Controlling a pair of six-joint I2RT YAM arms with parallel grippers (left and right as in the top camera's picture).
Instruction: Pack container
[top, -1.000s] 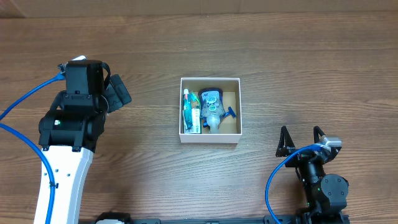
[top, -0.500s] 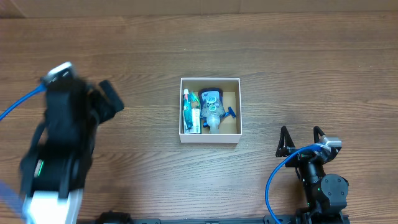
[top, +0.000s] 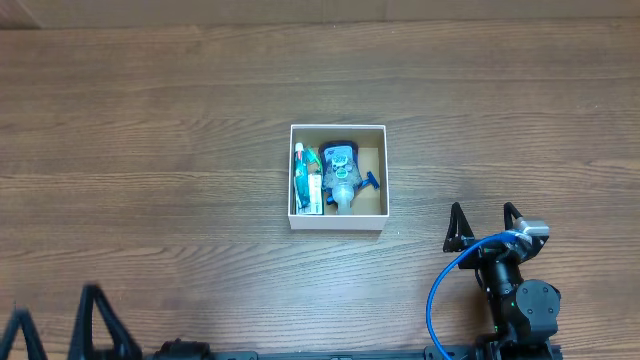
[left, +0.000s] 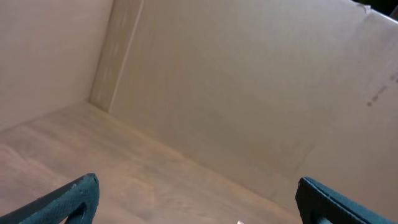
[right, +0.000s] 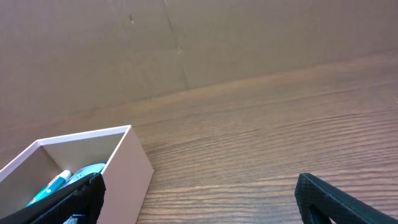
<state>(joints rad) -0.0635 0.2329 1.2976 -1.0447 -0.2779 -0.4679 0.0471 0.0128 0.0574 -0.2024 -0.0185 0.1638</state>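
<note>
At the lower left edge of the overhead frame, the left claw (top: 58, 330) shows only its two dark fingers (top: 100, 322). They are spread wide, and bare wood shows between them. Its wrist view confirms this: one fingertip sits in each bottom corner, the gap between them is empty, and beyond them are the surface and a plain cardboard backdrop (left: 249, 93).

At the lower right of the overhead frame, the right claw (top: 485, 228) is likewise parted wide and grips nothing. Its tips point toward the top of the frame. A blue cable (top: 440, 290) loops from the arm behind it toward the bottom edge.

The container (top: 337, 223) stands upright at the centre of the overhead frame on the wooden surface (top: 200, 100). It lies up and to the left of the right claw and well apart from both claws. In the right wrist view its white corner appears at the lower left, just above the left fingertip.

Contents noted inside the container:
- a green and white tube (top: 306, 182) lying along the left wall;
- a clear bottle (top: 341, 170) with a dark top just beside the tube, at the middle;
- a small blue item (top: 372, 181) by the right wall, too small to identify.
</note>
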